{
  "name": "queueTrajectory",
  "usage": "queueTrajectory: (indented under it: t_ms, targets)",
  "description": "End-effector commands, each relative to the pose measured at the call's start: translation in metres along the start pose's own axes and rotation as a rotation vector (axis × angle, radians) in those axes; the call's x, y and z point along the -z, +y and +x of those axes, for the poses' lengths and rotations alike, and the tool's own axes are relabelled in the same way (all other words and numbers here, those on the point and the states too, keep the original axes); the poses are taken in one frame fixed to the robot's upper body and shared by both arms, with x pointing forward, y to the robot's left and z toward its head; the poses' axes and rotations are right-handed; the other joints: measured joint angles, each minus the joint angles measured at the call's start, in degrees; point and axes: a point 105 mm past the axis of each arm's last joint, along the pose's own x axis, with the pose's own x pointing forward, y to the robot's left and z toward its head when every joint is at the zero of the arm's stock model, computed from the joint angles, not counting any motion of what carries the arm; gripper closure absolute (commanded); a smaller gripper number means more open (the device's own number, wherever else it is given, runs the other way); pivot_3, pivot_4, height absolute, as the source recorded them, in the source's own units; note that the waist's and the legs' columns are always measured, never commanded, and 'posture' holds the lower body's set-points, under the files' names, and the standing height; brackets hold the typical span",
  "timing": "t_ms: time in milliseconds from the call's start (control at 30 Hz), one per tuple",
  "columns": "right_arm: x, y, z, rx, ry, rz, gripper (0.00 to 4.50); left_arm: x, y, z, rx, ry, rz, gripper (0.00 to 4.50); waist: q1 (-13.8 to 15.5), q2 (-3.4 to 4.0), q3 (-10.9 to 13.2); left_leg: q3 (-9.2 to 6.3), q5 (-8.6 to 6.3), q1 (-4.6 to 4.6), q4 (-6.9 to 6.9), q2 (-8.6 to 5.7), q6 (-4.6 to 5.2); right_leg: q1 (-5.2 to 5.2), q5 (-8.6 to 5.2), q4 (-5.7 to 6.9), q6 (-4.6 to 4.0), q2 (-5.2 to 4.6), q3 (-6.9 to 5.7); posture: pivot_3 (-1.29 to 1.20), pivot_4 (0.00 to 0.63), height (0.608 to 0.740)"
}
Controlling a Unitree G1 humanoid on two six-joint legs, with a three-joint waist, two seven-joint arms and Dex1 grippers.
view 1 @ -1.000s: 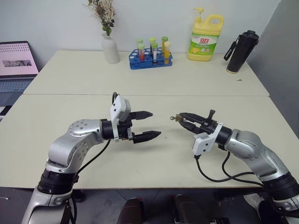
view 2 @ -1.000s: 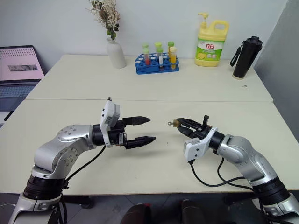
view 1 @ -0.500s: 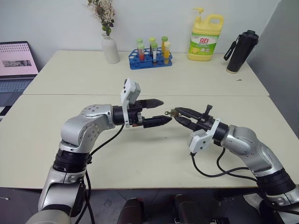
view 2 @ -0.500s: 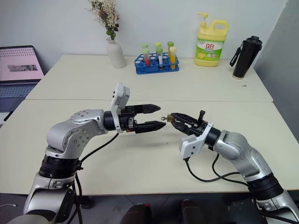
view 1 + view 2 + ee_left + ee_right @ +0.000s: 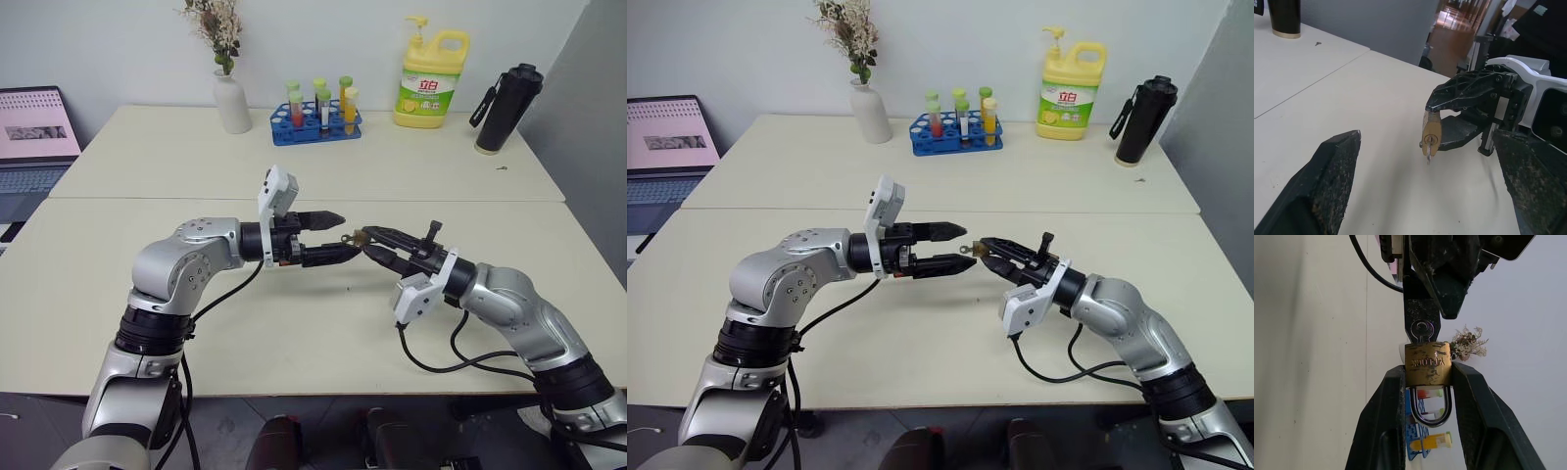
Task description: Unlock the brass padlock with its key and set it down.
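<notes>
1. Black-fingered right gripper [image 5: 1427, 382] is clamped on the small golden-brass rectangular padlock [image 5: 1427, 364], a finger pressing each side of its body, holding it in the air above the pale table [image 5: 294, 333].
2. Its thin silver U-shaped shackle [image 5: 1430, 409] sits down in the body between the fingers, so the lock looks not yet opened.
3. From the padlock's free end sticks the tiny silvery key [image 5: 1428, 145], already seated in the keyhole with its ring toward the other arm.
4. Facing it, the left gripper [image 5: 343, 235] stands with its jaws parted, fingertips level with the key and either side of it; its ring is already between them.
5. By my reading, the pick-up and key insertion are done; pinching and turning the key, freeing the shackle and setting the lock down remain.
6. Hard to tell: whether a left fingertip already touches the key ring, and how the key's blade is oriented, since it is so small.
</notes>
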Motion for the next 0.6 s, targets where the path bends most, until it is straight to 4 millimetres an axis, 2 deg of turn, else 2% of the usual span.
queueTrajectory:
  t_ms: [33, 367, 600]
  targets:
    - [-0.006, -0.016, 0.000, 0.049, -0.030, -0.030, 3.56, -0.007, -0.004, -0.002, 0.026, -0.003, 0.038, 1.22, 0.0, 0.00, 0.0, 0.00, 0.00, 0.00, 0.00, 0.00, 0.00, 0.00, 0.00, 0.00, 0.00, 0.00, 0.00, 0.00, 0.150, 0.740]
    - [-0.006, -0.017, 0.000, 0.047, -0.036, -0.021, 3.56, 0.003, -0.008, -0.004, 0.057, 0.043, 0.033, 4.40, 0.0, 0.00, 0.0, 0.00, 0.00, 0.01, 0.00, 0.00, 0.00, 0.00, 0.01, 0.01, -0.01, 0.00, 0.00, 0.00, 0.150, 0.740]
    - [-0.007, -0.019, -0.001, 0.056, -0.041, -0.013, 3.56, 0.005, -0.008, -0.003, 0.057, 0.043, 0.037, 4.50, 0.0, 0.00, 0.0, 0.00, 0.00, 0.00, 0.01, 0.00, 0.00, 0.00, 0.00, 0.01, -0.01, 0.00, 0.00, 0.00, 0.150, 0.740]
